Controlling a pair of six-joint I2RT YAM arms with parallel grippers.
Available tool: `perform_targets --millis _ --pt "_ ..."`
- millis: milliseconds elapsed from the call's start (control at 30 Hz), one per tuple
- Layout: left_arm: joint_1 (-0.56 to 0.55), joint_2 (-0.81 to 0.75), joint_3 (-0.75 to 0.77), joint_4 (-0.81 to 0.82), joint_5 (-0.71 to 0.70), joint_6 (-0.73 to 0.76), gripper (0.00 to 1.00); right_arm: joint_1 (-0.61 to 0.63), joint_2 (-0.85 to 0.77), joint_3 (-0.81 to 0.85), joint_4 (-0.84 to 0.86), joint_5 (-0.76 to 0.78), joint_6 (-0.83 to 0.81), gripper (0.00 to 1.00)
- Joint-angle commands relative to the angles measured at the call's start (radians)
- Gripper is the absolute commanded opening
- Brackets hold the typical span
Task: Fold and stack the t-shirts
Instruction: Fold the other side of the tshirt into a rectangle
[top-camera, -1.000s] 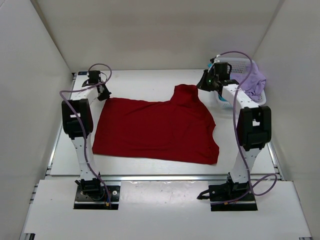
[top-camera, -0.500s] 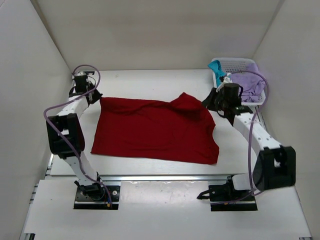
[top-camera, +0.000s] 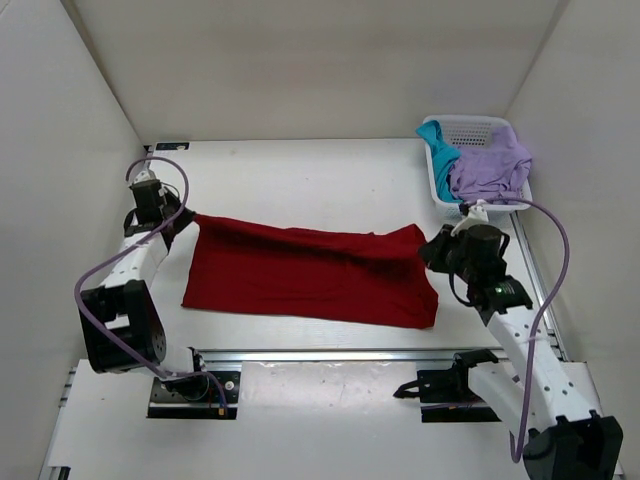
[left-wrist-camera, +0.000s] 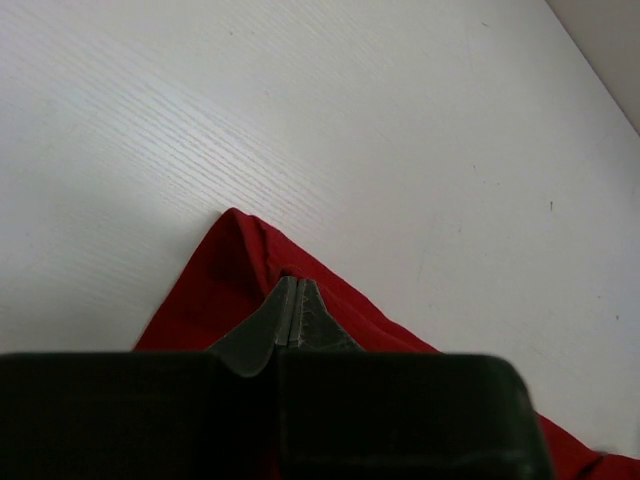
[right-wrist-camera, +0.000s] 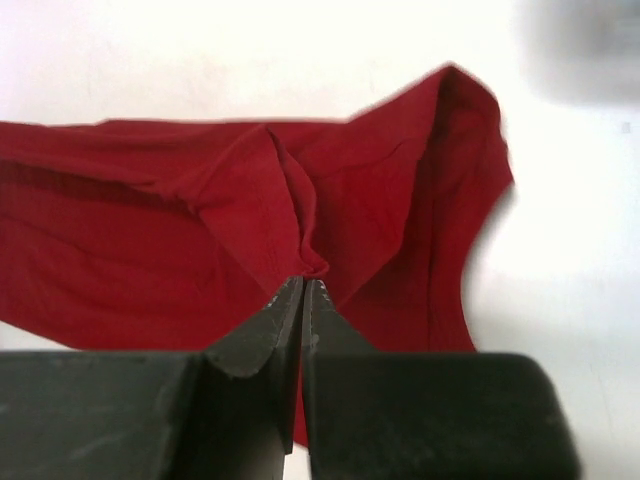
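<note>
Early days on this one, I'd say. Only the red t-shirt (top-camera: 310, 275) is out, spread across the middle of the worktop (top-camera: 300, 175) and reaching toward the near edge. It's mid-way through its first fold at best. The left gripper (left-wrist-camera: 293, 312) has its jaws pinched tight on the shirt's far left corner. The right gripper (right-wrist-camera: 303, 290) has its jaws clamped on a bunched bit of fabric at the far right corner, and the cloth is stretched between the two.

Nothing is folded or stacked yet. The white mesh basket (top-camera: 472, 121) in the far right corner holds the teal t-shirt (top-camera: 438, 142), draped over its left rim, and the lavender t-shirt (top-camera: 490, 170), heaped against the right rim.
</note>
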Motion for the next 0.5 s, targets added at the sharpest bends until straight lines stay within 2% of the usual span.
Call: perform_targets --millis 0,233,467 --pt "0.016 -0.095 -0.041 0.030 0.025 -0.017 0.00 0.011 -0.095 -0.055 -0.056 0.031 0.013 0.00" --pt "0.016 -0.163 -0.153 -0.023 -0.036 0.009 0.00 -0.013 -0.252 -0.191 -0.113 -0.042 0.128 0.00" --pt "0.134 -0.092 -0.262 0.035 0.134 -0.089 0.04 -0.023 -0.358 -0.363 -0.090 -0.136 0.280 0.00"
